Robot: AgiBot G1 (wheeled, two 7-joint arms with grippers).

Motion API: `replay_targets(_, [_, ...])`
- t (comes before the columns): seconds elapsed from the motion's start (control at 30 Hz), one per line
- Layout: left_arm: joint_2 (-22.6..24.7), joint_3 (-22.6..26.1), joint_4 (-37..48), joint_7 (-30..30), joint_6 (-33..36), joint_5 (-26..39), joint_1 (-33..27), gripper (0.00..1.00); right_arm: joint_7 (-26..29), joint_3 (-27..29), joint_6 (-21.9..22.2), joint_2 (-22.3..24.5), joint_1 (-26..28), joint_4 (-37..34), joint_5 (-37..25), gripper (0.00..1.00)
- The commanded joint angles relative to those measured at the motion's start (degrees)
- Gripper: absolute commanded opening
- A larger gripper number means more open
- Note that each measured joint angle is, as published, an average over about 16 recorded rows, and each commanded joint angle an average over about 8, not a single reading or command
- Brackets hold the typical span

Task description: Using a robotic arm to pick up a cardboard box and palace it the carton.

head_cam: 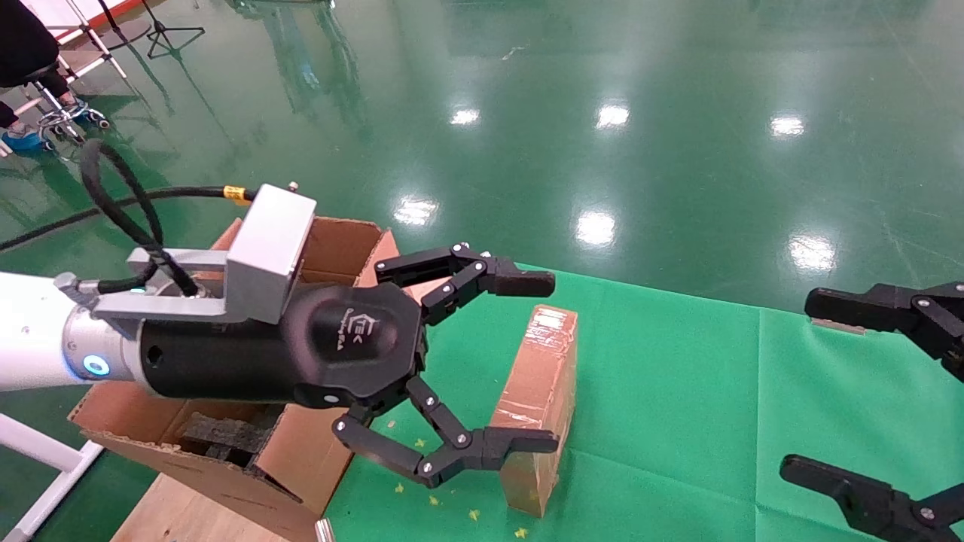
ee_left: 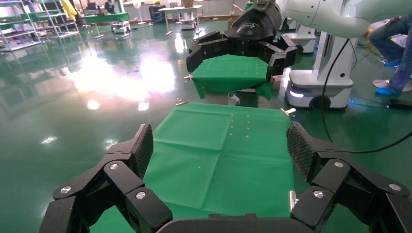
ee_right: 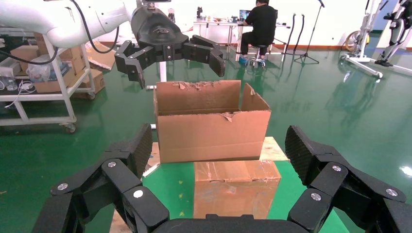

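- Your left gripper (head_cam: pixel 527 365), on the robotic arm (head_cam: pixel 45 342), hung with its black jaws spread wide and nothing between them.
- In the head view one fingertip (head_cam: pixel 527 284) sat above the far end of the cardboard box (head_cam: pixel 538 391), and the other overlapped the box's near end, so the box appeared just past the spread jaws rather than clamped in them. I could not tell whether that fingertip touched the cardboard.
- The cardboard box stood on its long edge on the green-covered surface (head_cam: pixel 678 391), near the surface's left edge, with glossy clear tape across its ends.
- The carton (head_cam: pixel 248 444) sat just beyond the surface's left edge, flaps upright and edges ragged, with dark foam pieces (head_cam: pixel 226 435) showing inside.
- In the right wrist view the cardboard box (ee_right: pixel 236 194) stood in front of the carton (ee_right: pixel 211 128), with your left gripper (ee_right: pixel 170 48) hanging above the carton's rim.
- Your right gripper (head_cam: pixel 828 391) waited over the surface's right side, well apart from the box, its jaws also wide and holding nothing.
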Motion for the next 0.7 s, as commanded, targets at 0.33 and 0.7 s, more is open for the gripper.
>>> replay_targets(0.33, [0.00, 0.00, 0.00, 0.00, 0.00, 0.00, 0.00, 1.00, 0.00, 0.00, 0.00, 0.00, 0.00, 0.00, 0.00, 1.00])
replay_targets(0.7, [0.00, -0.01, -0.02, 0.01, 0.00, -0.01, 0.01, 1.00, 0.00, 0.00, 0.00, 0.00, 0.00, 0.00, 0.00, 0.00])
